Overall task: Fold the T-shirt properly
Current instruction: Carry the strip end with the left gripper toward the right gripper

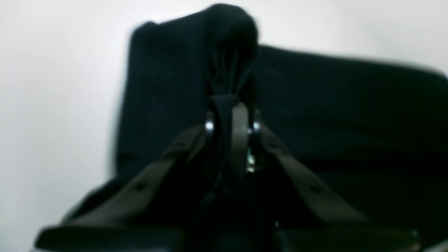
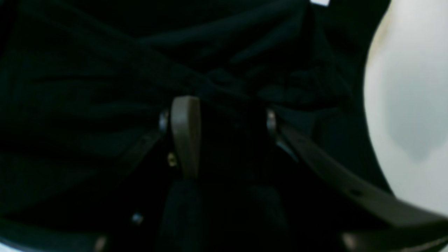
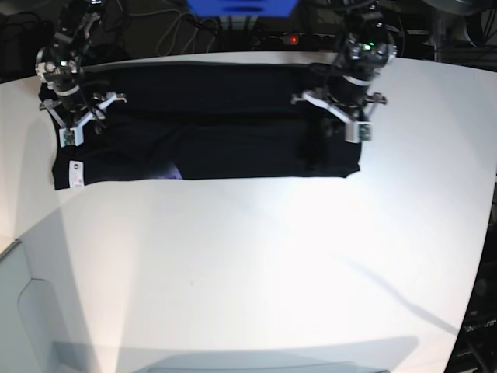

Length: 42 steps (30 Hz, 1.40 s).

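Note:
The black T-shirt [image 3: 217,116] lies as a wide band across the far part of the white table [image 3: 248,272]. Its white tag [image 3: 75,172] shows at the near left corner, and a sliver of purple print [image 3: 172,172] peeks out along the near edge. My left gripper [image 1: 229,105] is shut on a bunched fold of the T-shirt [image 1: 227,42] near the right end of the band [image 3: 335,116]. Over the left end, my right gripper [image 3: 80,116] has its jaws apart [image 2: 227,112], tips down at wrinkled black cloth [image 2: 105,87]. Whether cloth sits between them is hidden in the dark.
A blue box [image 3: 241,6] and cables [image 3: 171,31] sit behind the table's far edge. Bare white tabletop stretches from the shirt to the near edge. The table's left corner drops off beside a pale panel [image 3: 31,311].

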Available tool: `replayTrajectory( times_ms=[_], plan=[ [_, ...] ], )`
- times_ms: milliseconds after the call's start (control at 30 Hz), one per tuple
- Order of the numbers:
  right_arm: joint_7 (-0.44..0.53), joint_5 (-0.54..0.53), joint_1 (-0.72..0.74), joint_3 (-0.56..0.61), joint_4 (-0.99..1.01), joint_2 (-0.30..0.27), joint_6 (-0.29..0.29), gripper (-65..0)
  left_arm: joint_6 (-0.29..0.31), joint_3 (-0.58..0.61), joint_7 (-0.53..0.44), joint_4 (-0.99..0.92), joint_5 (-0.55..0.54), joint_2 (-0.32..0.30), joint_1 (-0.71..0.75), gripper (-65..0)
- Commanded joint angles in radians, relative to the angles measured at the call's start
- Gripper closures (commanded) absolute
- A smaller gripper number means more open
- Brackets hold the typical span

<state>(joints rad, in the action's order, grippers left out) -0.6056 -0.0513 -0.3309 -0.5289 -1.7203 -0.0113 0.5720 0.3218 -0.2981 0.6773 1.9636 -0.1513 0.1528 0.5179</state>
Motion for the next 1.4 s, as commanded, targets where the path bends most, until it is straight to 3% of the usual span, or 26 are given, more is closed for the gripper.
replayTrajectory(
  times_ms=[0, 67, 167, 267, 500, 667, 800, 1367],
  plan=[
    [-0.014, 0.008, -0.004, -0.003, -0.007, -0.008, 0.023, -24.3, 0.004, 0.029, -0.026, 0.02, -0.009, 0.004, -0.002, 0.0],
    [-0.014, 0.008, -0.004, -0.003, -0.007, -0.008, 0.023, -24.3, -0.011, 0.073, -0.028, 0.016, 0.0, 0.004, -0.003, 0.0],
    [-0.014, 0.008, -0.004, -0.003, -0.007, -0.008, 0.023, -24.3, -0.122, 0.142, -0.035, 0.015, -0.004, 0.004, -0.009, 0.0],
    [-0.014, 0.008, -0.004, -0.003, -0.007, -0.008, 0.023, -24.3, -0.195, 0.216, -0.1, 0.012, 0.0, 0.004, -0.011, 0.0],
    [-0.014, 0.008, -0.004, -0.003, -0.007, -0.008, 0.023, -24.3, -0.304, 0.417, -0.144, -0.031, 0.002, 0.004, -0.046, 0.0],
    [-0.015, 0.008, -0.004, -0.003, -0.007, -0.008, 0.023, -24.3, -0.413, 0.54, -0.147, -0.105, -0.004, -0.069, -0.117, 0.0],
    [-0.015, 0.008, -0.004, -0.003, -0.007, -0.008, 0.023, -24.3, -0.422, 0.636, -0.147, -0.148, 0.0, -0.108, -0.164, 0.0],
    [-0.014, 0.008, -0.004, -0.003, -0.008, -0.009, 0.023, -24.3, -0.419, 0.818, -0.141, -0.251, 0.002, -0.111, -0.278, 0.0]
  ],
)
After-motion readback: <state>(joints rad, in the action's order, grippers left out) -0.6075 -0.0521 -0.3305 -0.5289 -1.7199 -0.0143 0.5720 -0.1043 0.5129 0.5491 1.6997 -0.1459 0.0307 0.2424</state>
